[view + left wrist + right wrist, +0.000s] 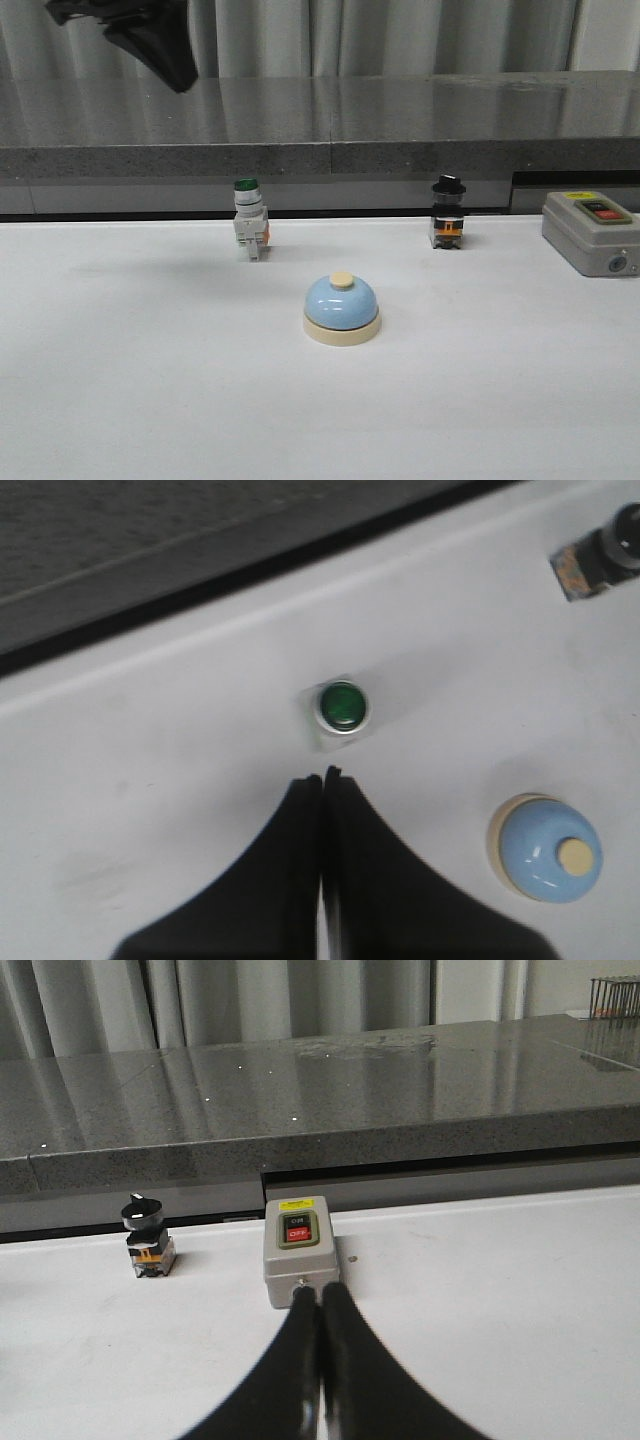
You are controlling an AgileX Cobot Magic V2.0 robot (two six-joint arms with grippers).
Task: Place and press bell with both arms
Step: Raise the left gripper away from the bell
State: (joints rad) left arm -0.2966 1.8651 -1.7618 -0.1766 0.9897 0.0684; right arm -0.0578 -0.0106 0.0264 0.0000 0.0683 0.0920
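Both claws (324,777) (320,1295) closed, empty.

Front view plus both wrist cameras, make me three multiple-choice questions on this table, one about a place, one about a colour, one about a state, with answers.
1. Where does the bell stand?
A. nearer the camera than the switches
B. on the grey box
C. on the dark counter

2. What colour is the cap of the left-hand switch?
A. red
B. green
C. yellow

3. How is the left tool?
A. shut, holding nothing
B. gripping the bell
C. wide open

Answers:
1 A: in the front view it sits ahead of both switches on the white table.
2 B: its top shows green.
3 A: its fingers meet with nothing between them.
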